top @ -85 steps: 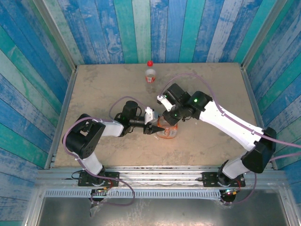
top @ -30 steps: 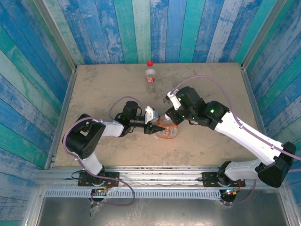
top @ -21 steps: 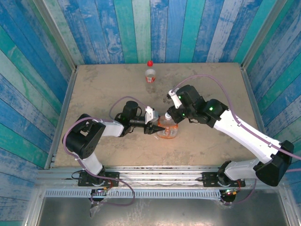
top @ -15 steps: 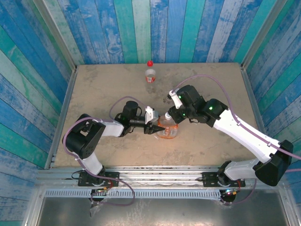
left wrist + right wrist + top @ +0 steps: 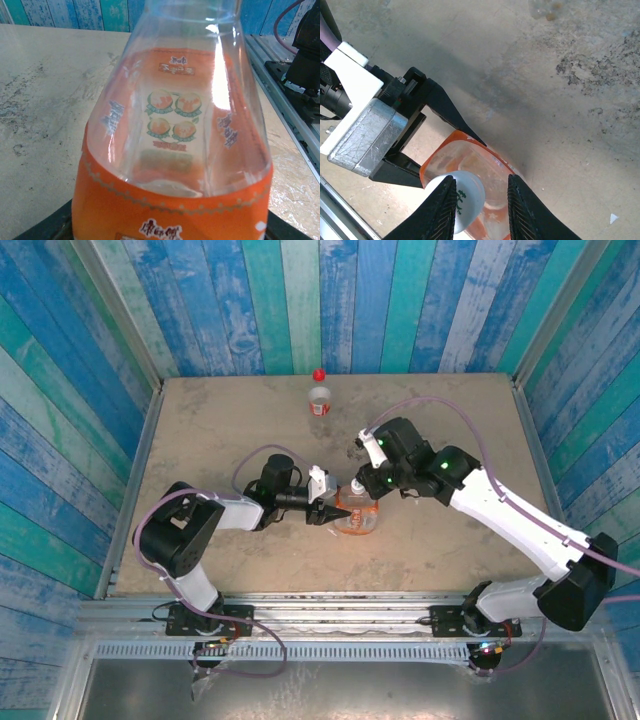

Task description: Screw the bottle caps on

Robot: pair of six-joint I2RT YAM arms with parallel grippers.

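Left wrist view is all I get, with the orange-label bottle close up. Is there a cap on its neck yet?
Observer: A white cap sits on top of the orange-label bottle, between the fingers of the right hand.
Operator: Is that hand gripping it?
Observer: It doesn't look like it. In the right wrist view one finger overlaps the cap, while a gap shows beside the other.
Operator: And the second bottle?
Observer: The small bottle stands upright near the far edge of the table, with a red cap on top.
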